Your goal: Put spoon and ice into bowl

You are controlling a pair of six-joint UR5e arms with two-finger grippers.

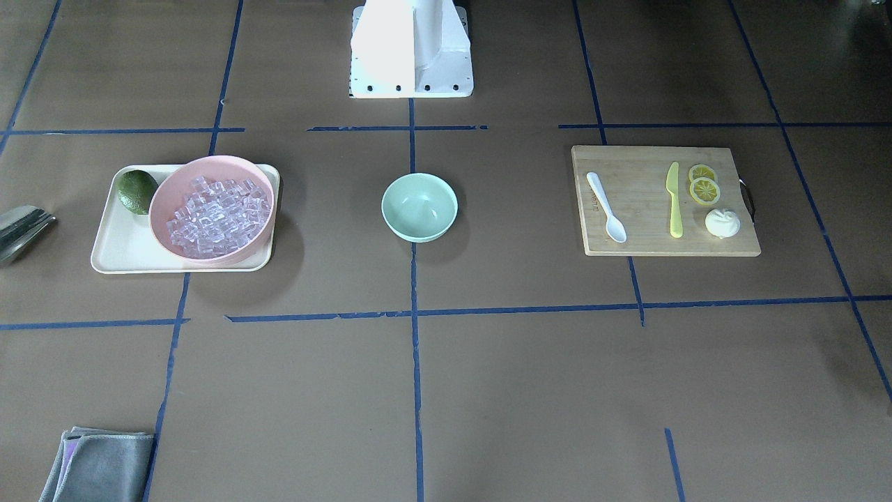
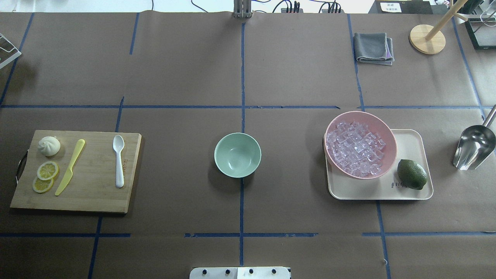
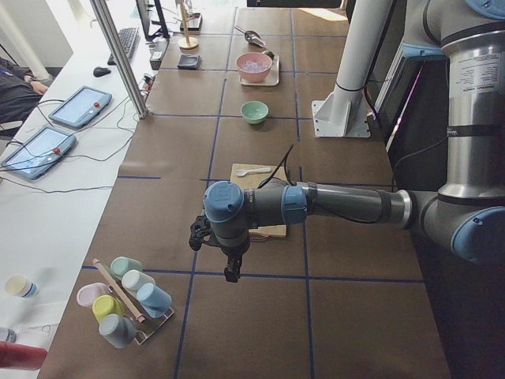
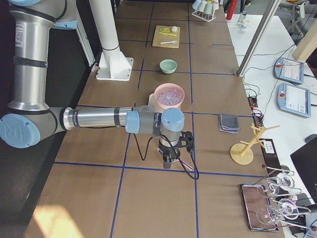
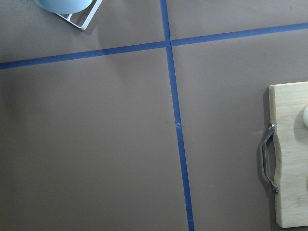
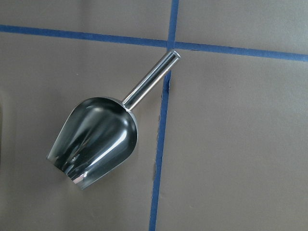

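Note:
The white spoon (image 2: 118, 161) lies on a wooden cutting board (image 2: 93, 197) on the table's left side; it also shows in the front-facing view (image 1: 605, 207). The mint-green bowl (image 2: 237, 155) stands empty at the table's centre. The ice (image 2: 356, 149) fills a pink bowl (image 2: 390, 136) on a cream tray (image 2: 410, 139) on the right. My left gripper (image 3: 230, 272) hovers beyond the board's outer end. My right gripper (image 4: 168, 161) hovers over a metal scoop (image 6: 96, 139). Each gripper shows only in a side view, so I cannot tell whether either is open or shut.
A yellow-green knife (image 2: 70, 166), lemon slices (image 2: 45, 176) and a white bun (image 2: 49, 145) share the board. A green fruit (image 2: 412, 174) sits on the tray. A grey cloth (image 2: 373, 47) and a wooden stand (image 2: 427, 38) are at the far right. A cup rack (image 3: 126, 300) stands beyond the left gripper.

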